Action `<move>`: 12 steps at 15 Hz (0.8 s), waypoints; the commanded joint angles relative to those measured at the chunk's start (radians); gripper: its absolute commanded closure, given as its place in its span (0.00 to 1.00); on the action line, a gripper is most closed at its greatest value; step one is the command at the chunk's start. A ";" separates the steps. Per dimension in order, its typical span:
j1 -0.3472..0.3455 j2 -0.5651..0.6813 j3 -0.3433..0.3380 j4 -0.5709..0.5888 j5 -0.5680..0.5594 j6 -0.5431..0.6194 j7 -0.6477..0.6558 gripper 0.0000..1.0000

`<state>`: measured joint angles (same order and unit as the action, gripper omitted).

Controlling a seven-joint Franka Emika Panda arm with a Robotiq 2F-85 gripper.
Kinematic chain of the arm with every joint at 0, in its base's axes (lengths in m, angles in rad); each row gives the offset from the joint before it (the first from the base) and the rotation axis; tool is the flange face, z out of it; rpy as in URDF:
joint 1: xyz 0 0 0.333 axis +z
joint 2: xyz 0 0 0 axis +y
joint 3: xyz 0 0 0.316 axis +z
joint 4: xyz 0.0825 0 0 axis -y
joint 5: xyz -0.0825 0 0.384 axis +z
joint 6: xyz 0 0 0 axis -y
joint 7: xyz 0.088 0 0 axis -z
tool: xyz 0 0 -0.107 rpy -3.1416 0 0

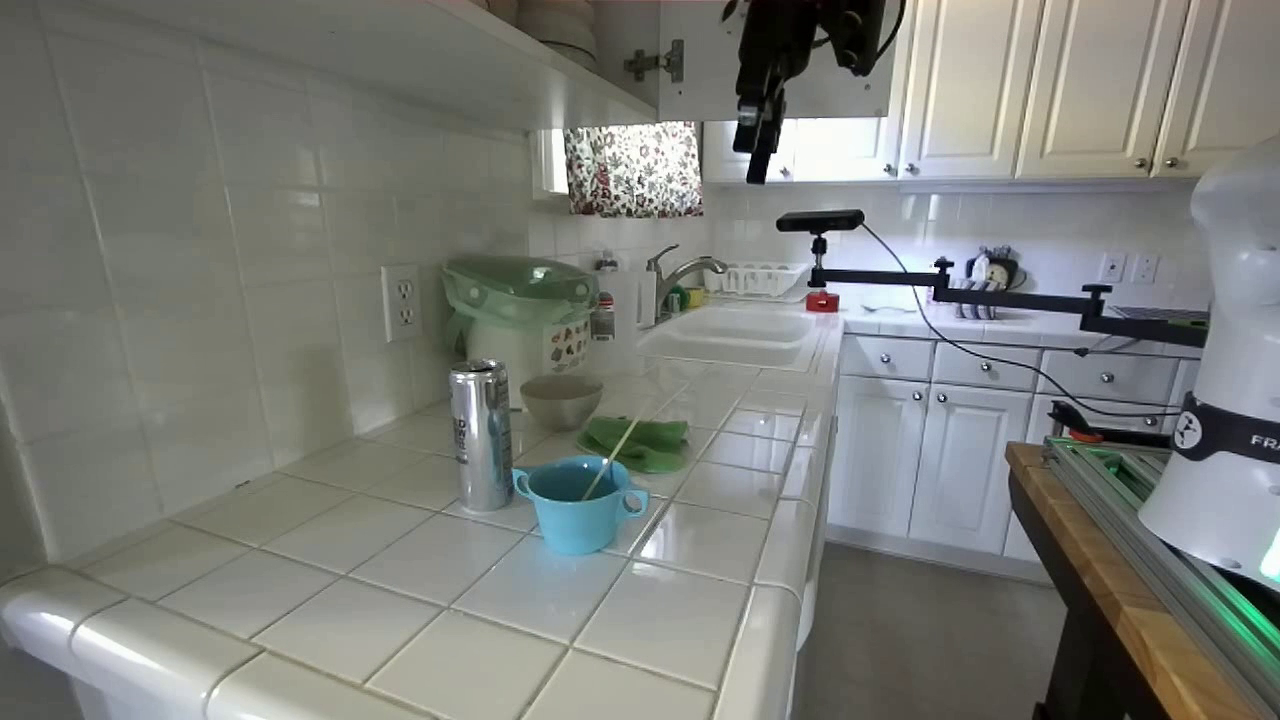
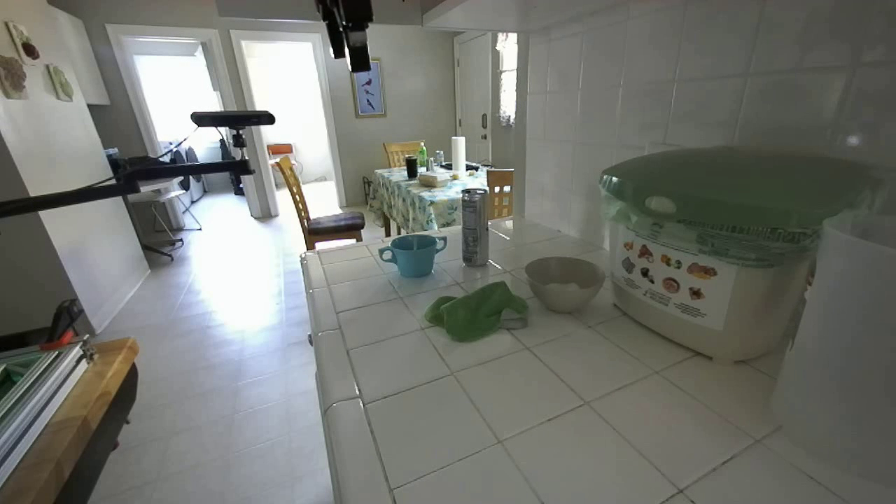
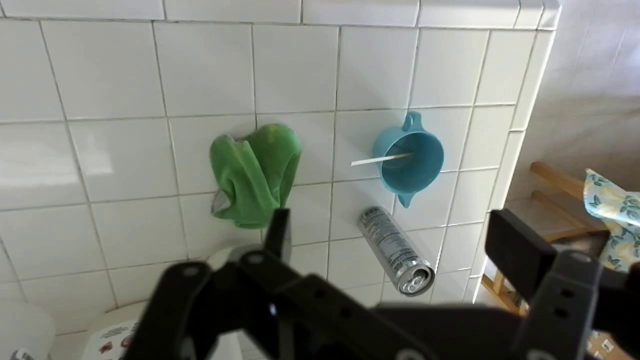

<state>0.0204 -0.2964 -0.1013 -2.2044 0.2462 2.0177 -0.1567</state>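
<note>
You're hanging high above the tiled counter (image 1: 460,620), and your gripper (image 3: 393,232) is spread wide, 2 fingers well apart, gripping nothing. Down through the wrist view, there's the silver can (image 3: 396,250), framed in the gap between those fingers, and both exterior views have it standing upright on the counter. Just beside it, apart from it, sits your light blue cup (image 3: 417,167), upright, 2 loop handles out to the sides, a thin pale stick (image 3: 382,159) leaning out over the rim. And over here, near them both, you've got the green cloth (image 3: 255,180), crumpled, a greyish patch showing at its edge. Look in an exterior view: the bowl (image 2: 563,283) stands between that cloth and the big container (image 2: 749,301), green lid (image 2: 728,185) on top. Farther along the counter, in an exterior view, you can see the sink (image 1: 740,332), faucet (image 1: 690,270) curving at its side. Now past the counter's end: your eye lands on a floral-covered table (image 2: 420,210), 3 wooden chairs (image 2: 337,223) about it.
</note>
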 commanded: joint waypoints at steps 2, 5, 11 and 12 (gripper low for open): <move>-0.010 0.085 -0.002 0.042 0.027 0.016 -0.018 0.00; -0.018 0.159 -0.012 0.078 0.047 0.038 -0.051 0.00; -0.051 0.318 -0.023 0.171 0.240 0.047 -0.234 0.00; -0.060 0.349 -0.018 0.195 0.280 0.033 -0.275 0.00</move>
<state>-0.0168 -0.0264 -0.1235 -2.0835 0.4112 2.0892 -0.2940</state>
